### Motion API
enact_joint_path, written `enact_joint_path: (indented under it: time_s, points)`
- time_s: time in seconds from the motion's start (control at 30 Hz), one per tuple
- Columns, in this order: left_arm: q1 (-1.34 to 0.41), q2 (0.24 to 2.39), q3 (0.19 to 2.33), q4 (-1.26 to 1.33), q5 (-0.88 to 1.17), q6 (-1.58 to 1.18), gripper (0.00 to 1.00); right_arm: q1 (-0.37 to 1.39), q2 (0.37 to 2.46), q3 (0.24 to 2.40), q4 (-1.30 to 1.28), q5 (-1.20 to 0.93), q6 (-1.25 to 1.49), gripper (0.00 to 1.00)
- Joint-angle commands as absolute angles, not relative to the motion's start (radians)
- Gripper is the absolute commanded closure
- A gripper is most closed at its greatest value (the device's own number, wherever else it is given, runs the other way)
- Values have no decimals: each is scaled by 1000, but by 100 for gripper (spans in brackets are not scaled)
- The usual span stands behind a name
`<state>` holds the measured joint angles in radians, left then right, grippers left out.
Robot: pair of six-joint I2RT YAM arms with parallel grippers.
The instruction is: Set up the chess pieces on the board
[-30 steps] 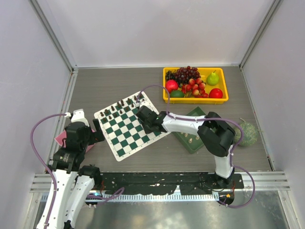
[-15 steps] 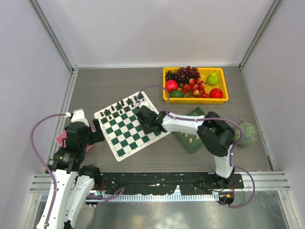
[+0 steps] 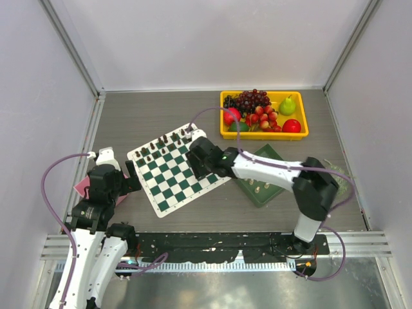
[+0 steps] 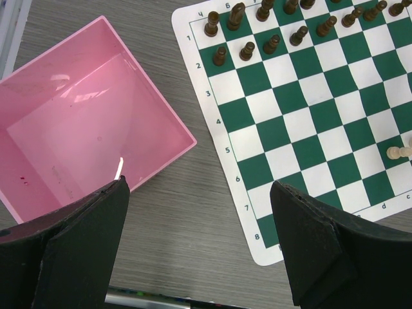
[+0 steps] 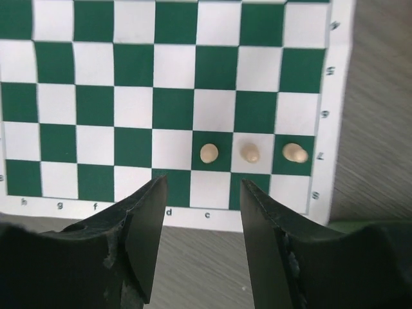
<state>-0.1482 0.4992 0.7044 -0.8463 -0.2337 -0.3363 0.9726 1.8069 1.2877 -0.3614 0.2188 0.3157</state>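
Right hand [image 5: 203, 193], fingers [image 5: 145, 238] apart, hangs over three cream pieces [image 5: 250, 152] on the board [image 5: 96, 96]; the top view hides them.

Right hand [image 3: 197, 159] hovers over the board [image 3: 164, 187], near its right edge.

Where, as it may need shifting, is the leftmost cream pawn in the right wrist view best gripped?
Take the cream pawn by its rounded top, straight from above. It appears upright, and a second pawn stands on the next square, so the right claw should probably close along the file, where nothing stands.
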Motion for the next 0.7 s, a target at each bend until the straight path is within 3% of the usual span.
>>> enact_joint_path:
  time_s: [0.0, 0.3, 0.67]
  points:
    - [-143, 486, 729, -804, -219, -331, 1, 931, 1569, 1233, -354, 336, 288, 45]
    - [-143, 489, 726, -802, -219, -333, 1, 530, 1296, 925, -344, 253, 371, 49]
    - [-143, 497, 727, -804, -221, -333, 1, 341, 1336, 822, -360, 261, 359, 52]
